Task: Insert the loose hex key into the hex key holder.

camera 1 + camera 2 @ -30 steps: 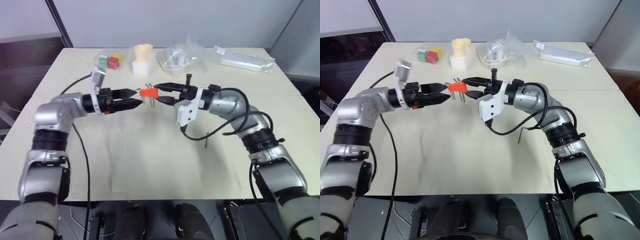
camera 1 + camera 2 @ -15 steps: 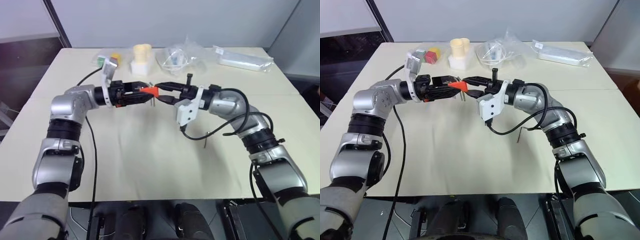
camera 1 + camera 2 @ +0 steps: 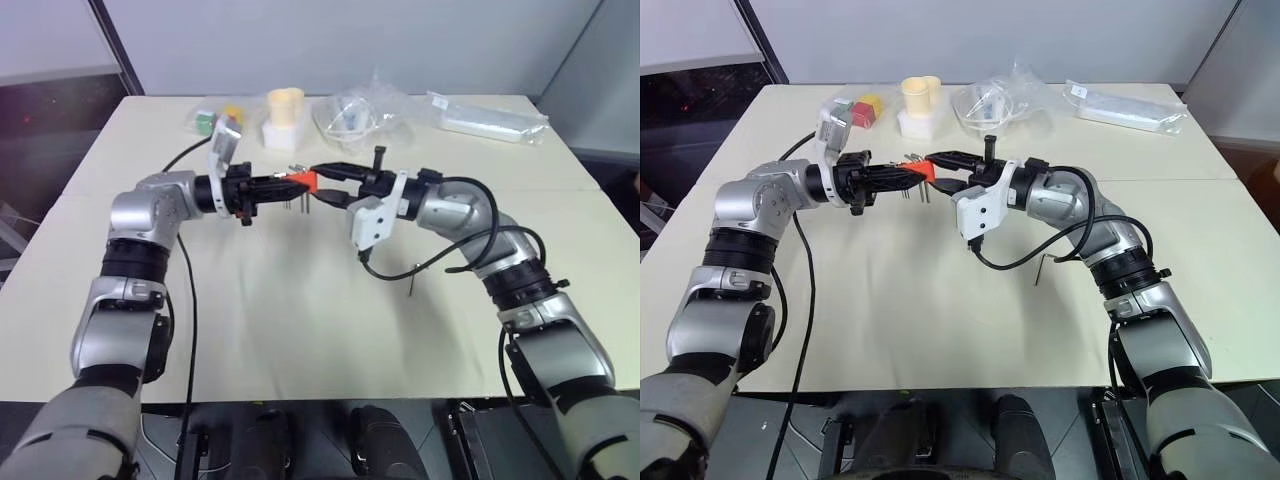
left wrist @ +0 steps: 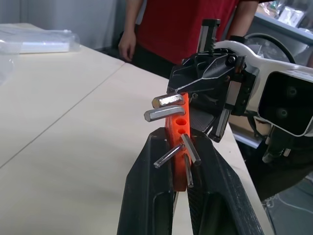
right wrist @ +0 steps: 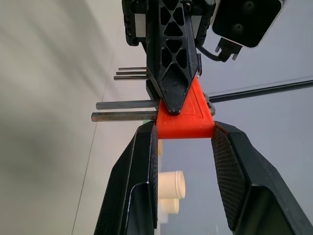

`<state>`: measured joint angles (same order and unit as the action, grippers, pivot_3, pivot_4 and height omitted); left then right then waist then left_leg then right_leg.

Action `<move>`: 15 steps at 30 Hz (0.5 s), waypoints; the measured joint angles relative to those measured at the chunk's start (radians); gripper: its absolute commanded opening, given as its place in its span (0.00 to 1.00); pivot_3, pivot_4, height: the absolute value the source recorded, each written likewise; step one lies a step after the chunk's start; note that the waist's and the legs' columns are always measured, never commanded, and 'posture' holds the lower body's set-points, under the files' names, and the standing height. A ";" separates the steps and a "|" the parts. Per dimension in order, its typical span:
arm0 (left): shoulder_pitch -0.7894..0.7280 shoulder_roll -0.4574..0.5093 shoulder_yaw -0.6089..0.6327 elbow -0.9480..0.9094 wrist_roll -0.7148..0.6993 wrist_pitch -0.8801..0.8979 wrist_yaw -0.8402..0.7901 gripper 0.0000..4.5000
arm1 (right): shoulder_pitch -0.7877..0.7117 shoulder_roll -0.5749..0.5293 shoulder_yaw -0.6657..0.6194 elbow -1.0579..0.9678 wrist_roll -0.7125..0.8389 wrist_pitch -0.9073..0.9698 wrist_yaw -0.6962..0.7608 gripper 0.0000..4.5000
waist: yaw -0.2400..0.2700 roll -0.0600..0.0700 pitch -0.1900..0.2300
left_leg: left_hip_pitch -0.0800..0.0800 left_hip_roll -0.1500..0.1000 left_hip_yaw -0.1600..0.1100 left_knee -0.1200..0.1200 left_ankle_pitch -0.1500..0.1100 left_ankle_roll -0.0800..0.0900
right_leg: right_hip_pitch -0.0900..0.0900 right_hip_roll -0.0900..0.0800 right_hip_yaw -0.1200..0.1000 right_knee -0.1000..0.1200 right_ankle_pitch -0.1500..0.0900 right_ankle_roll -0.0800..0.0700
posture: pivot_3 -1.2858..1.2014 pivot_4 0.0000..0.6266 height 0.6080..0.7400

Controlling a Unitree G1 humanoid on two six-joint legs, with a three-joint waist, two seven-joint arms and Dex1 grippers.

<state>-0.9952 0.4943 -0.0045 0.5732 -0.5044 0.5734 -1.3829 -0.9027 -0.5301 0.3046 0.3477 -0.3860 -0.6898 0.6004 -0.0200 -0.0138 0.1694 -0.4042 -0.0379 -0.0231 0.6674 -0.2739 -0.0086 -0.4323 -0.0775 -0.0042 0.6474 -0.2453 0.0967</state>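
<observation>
Pale table (image 3: 300,330), person standing beyond. Hex key holder (image 3: 301,180) held mid-air betw. 2 claws: right claw (image 5: 185,128) clamped on 1 end, left claw (image 4: 180,142) pinched shut on the other. Loose hex key (image 3: 413,281) flat on table, below & right of both, beside right forearm; long axis approx. fore-aft; nearer right arm. Count: 1 holder, 1 loose key, at least 4 seated keys.

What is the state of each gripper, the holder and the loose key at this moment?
hex key holder: off the table, gripped from both ends.
left gripper: shut on the hex key holder.
right gripper: shut on the hex key holder.
loose hex key: lying on the table, not inserted.
</observation>
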 measured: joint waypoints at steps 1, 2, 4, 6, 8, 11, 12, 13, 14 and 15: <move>0.000 -0.002 0.000 0.001 0.003 -0.001 0.001 0.01 | 0.002 0.000 0.000 -0.001 0.003 0.004 0.003 0.22 | 0.000 0.000 0.000 | 0.000 0.000 0.000 0.000 0.000 0.000 | 0.000 0.000 0.000 0.000 0.000 0.000 | 0.52 0.24 1.00; 0.000 -0.004 0.000 0.002 0.004 -0.002 0.001 0.00 | 0.004 0.000 0.000 -0.002 0.007 0.007 0.006 0.45 | 0.000 0.000 0.000 | 0.000 0.000 0.000 0.000 0.000 0.000 | 0.000 0.000 0.000 0.000 0.000 0.000 | 0.52 0.24 1.00; 0.000 -0.004 0.002 0.018 0.014 -0.001 0.021 0.00 | 0.017 -0.001 0.001 -0.025 0.018 0.008 0.023 0.65 | 0.000 0.000 0.000 | 0.000 0.000 0.000 0.000 0.000 0.000 | 0.000 0.000 0.000 0.000 0.000 0.000 | 0.52 0.24 1.00; 0.001 -0.005 0.003 0.022 0.017 -0.001 0.032 0.00 | 0.030 -0.005 0.005 -0.046 0.019 0.006 0.039 0.92 | 0.000 0.000 0.000 | 0.000 0.000 0.000 0.000 0.000 0.000 | 0.000 0.000 0.000 0.000 0.000 0.000 | 0.52 0.24 1.00; 0.009 -0.002 0.005 0.012 0.017 -0.001 0.034 0.00 | 0.040 -0.019 0.005 -0.051 0.016 0.007 0.045 1.00 | 0.001 0.000 0.000 | 0.000 0.000 0.000 0.000 0.000 0.000 | 0.000 0.000 0.000 0.000 0.000 0.000 | 0.52 0.24 1.00; 0.051 0.011 0.010 -0.030 0.020 -0.005 0.040 0.00 | 0.065 -0.071 -0.005 -0.075 0.018 0.028 0.055 1.00 | 0.002 0.000 0.000 | 0.000 0.000 0.000 0.000 0.000 0.000 | 0.000 0.000 0.000 0.000 0.000 0.000 | 0.52 0.24 1.00; 0.069 0.017 0.011 -0.043 0.024 -0.015 0.044 0.00 | 0.083 -0.091 -0.017 -0.085 0.025 0.055 0.068 1.00 | 0.003 0.000 0.000 | 0.000 0.000 0.000 0.000 0.000 0.000 | 0.000 0.000 0.000 0.000 0.000 0.000 | 0.52 0.24 1.00; 0.095 0.020 0.012 -0.076 0.037 -0.042 0.059 0.00 | 0.120 -0.113 -0.045 -0.118 0.065 0.152 0.103 1.00 | 0.006 0.000 0.000 | -0.001 0.000 -0.001 0.000 0.000 0.000 | 0.000 0.000 0.000 0.000 0.000 0.000 | 0.52 0.24 1.00; 0.116 0.024 0.013 -0.103 0.043 -0.065 0.069 0.00 | 0.151 -0.133 -0.073 -0.133 0.100 0.241 0.133 1.00 | 0.008 0.000 0.000 | -0.001 0.000 -0.001 0.001 0.000 0.000 | 0.000 -0.001 0.000 0.000 0.000 0.000 | 0.52 0.24 1.00; 0.132 0.030 0.013 -0.125 0.054 -0.091 0.080 0.00 | 0.180 -0.156 -0.101 -0.149 0.137 0.349 0.167 1.00 | 0.010 0.000 0.000 | -0.001 0.000 -0.001 0.001 0.000 0.000 | 0.001 -0.001 0.000 -0.001 0.000 0.000 | 0.52 0.24 1.00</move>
<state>-0.8630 0.5243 0.0084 0.4481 -0.4506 0.4825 -1.3033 -0.7228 -0.6861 0.2039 0.1983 -0.2488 -0.3412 0.7676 -0.0100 -0.0140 0.1694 -0.4055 -0.0380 -0.0240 0.6684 -0.2741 -0.0081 -0.4316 -0.0785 -0.0040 0.6468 -0.2453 0.0967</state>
